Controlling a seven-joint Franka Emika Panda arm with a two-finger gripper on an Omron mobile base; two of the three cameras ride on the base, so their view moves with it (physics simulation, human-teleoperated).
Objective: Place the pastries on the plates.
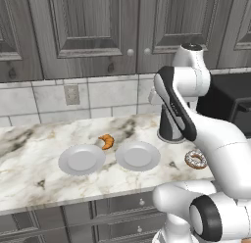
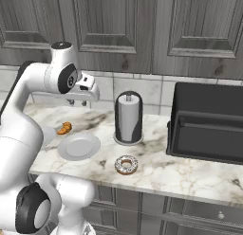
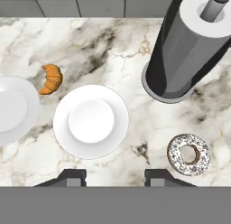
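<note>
The donut (image 3: 188, 154) lies nearest the front edge of the desk (image 3: 113, 47), flat on the marble, to the right of the right-hand plate (image 3: 90, 121) and just in front of the dark paper towel holder (image 3: 180, 60). It is well apart from the plate, not touching it. The croissant (image 3: 51, 78) sits further back, in the gap behind the two plates, close to the rims of both; the left-hand plate (image 3: 13, 110) lies beside its twin, the rims near but apart. Both plates are bare.

The gripper (image 3: 115, 175) hangs above the desk with its jaws spread and nothing between them, looking straight down over the right-hand plate and the front edge.

Both pastries look light and small, so weight should be no trouble. The donut is probably fairly firm but its iced, sprinkled top may be slick; a sound hold would likely be across the ring, one finger outside and one in the hole, or across the whole width from the sides. The croissant is curved and tapers to its ends, so it should be taken across its thick middle, where the fingers meet the most body; a hard squeeze could crush it or let it roll out.
</note>
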